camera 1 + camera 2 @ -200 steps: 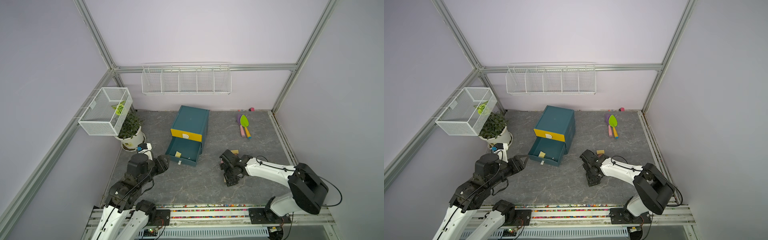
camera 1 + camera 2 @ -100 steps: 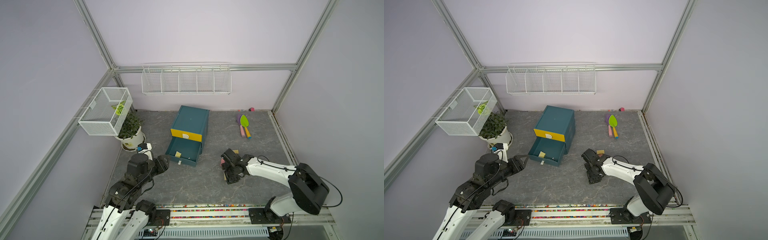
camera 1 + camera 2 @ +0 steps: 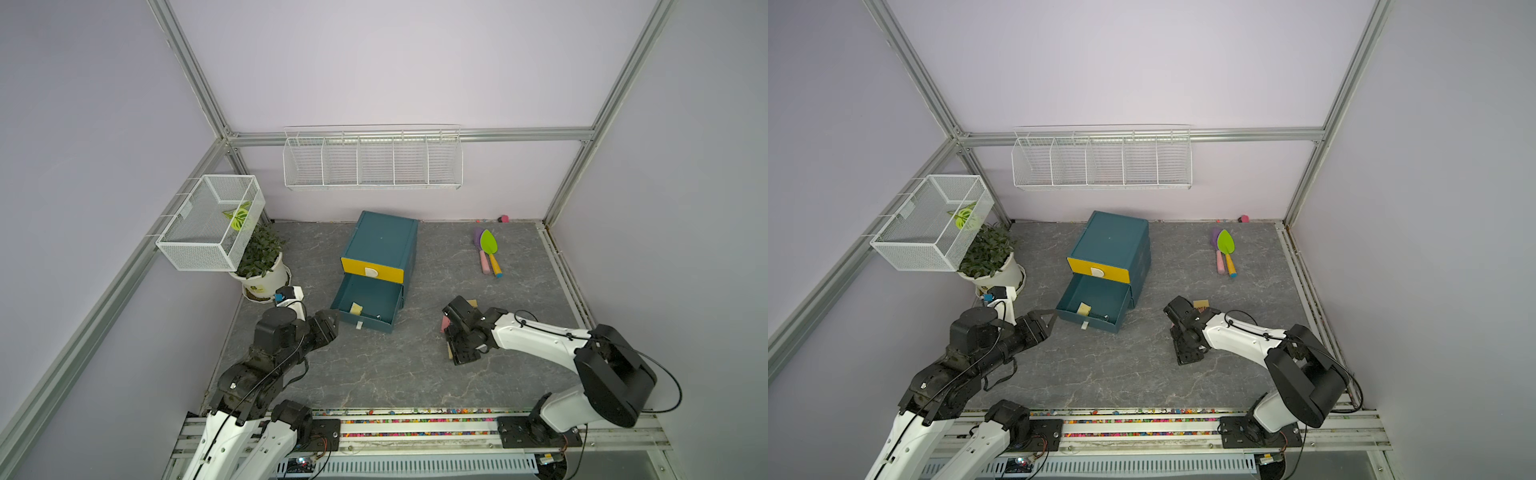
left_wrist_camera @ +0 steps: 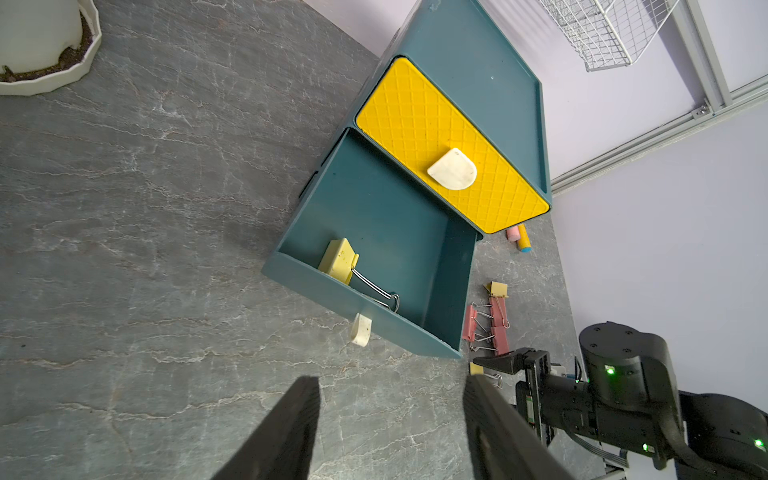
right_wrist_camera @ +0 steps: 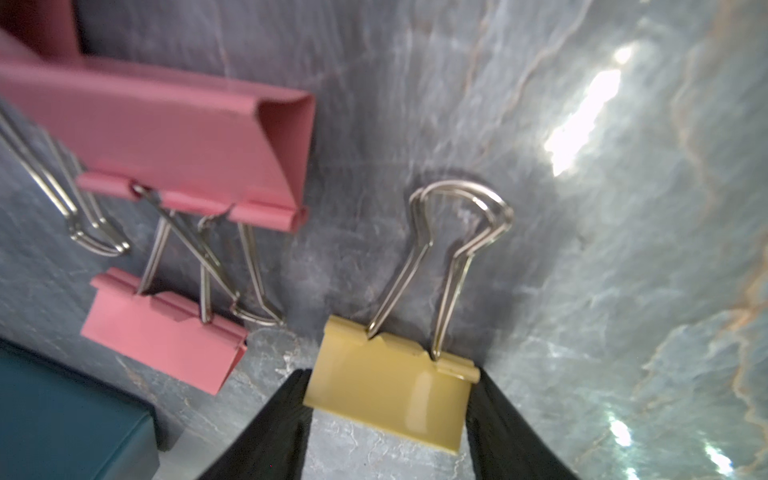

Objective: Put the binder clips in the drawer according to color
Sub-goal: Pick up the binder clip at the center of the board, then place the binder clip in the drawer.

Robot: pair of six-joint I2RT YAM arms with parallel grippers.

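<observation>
The right gripper (image 5: 392, 376) sits low over the table. Its two black fingers (image 5: 274, 432) press against opposite ends of a small yellow binder clip (image 5: 374, 374), pinching its body between them. The clip rests on the grey marbled table (image 5: 582, 208), its silver wire handles folded together and pointing away from the fingers.

Just beside it lie a small pink binder clip (image 5: 162, 336) and a large pink binder clip (image 5: 166, 137). Their wire handles cross each other, and neither touches the yellow one. A third pink binder clip (image 5: 37, 25) is only partly in view. In the left wrist view a second yellow binder clip (image 4: 497, 288) lies at the far end of this cluster, which sits just beside the side wall of the open teal drawer (image 4: 395, 216).

The left gripper (image 4: 388, 380) hovers near that drawer's front, fingers spread wide with nothing between them. The drawer is pulled out of the dark-teal cabinet (image 3: 380, 241), directly under the closed yellow drawer front (image 4: 407, 112). It holds a stored yellow binder clip (image 4: 338, 259) against its front wall, with the handles lying along that wall.

The cabinet stands mid-table, towards the back wall. Two toy shovels (image 3: 488, 253) lie side by side beyond the right arm. A potted plant (image 3: 259, 257) stands near the left arm.
</observation>
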